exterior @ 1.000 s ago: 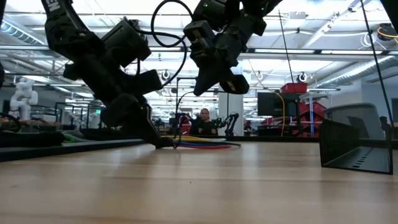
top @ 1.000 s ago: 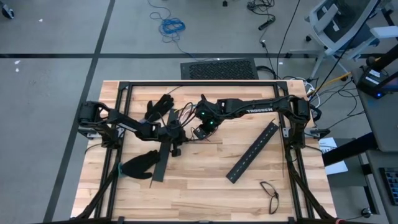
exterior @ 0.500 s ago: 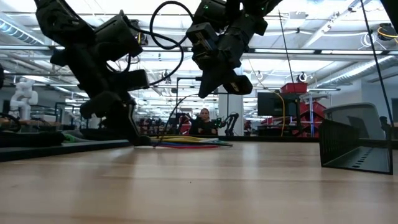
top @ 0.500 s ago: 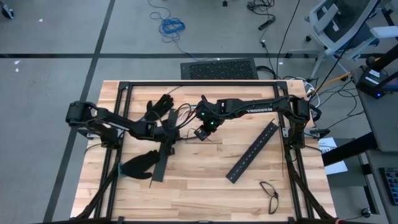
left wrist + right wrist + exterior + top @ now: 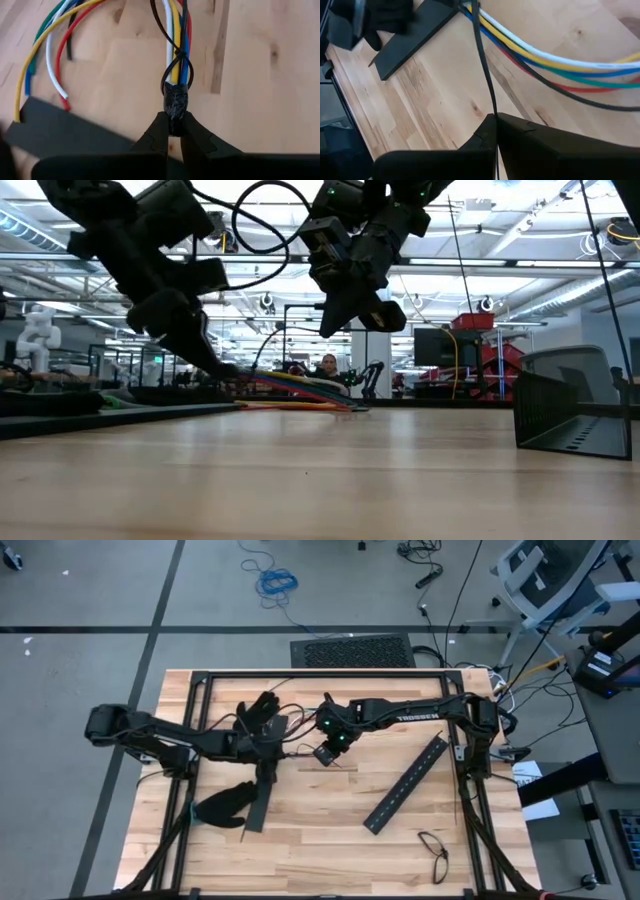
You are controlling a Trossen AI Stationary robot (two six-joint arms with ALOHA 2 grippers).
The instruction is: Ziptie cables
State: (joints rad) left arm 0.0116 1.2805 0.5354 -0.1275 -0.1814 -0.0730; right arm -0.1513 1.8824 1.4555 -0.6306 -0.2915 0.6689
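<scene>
The cables [image 5: 176,47], white, yellow, blue and red wires, form a bundle whose near end is wrapped in black tape [image 5: 175,102]. My left gripper [image 5: 174,131] is shut on that taped end and appears in the high view [image 5: 275,752] at the table's middle left. A thin black ziptie [image 5: 174,64] is looped around the bundle just beyond the tape. Its tail [image 5: 482,65] runs to my right gripper [image 5: 495,118], which is shut on it above the table's middle [image 5: 322,753]. The bundle's far part [image 5: 320,398] rests on the table. My left gripper pinches the black taped end [image 5: 175,112] of the cable bundle between its two fingertips, lying along the bundle and slanting down from the table's left. That end is lifted off the wood while the wires' other ends lie on the table. My right gripper pinches the ziptie's thin tail [image 5: 491,107] between its shut fingertips, slanting down from the right. The strip runs from the fingers toward the bundle, held above the table.
A plain black bar [image 5: 260,795] lies under the left gripper, a slotted one to the right. Black gloves lie at the far left [image 5: 258,712] and near left [image 5: 222,805]. Eyeglasses [image 5: 433,852] sit near the front right. A black frame [image 5: 320,675] borders the table.
My left gripper has drawn back toward the table's left edge and risen, still shut on the taped end. The bundle has slid left with it, and its taped end has lifted off the table while the far part stays down.
</scene>
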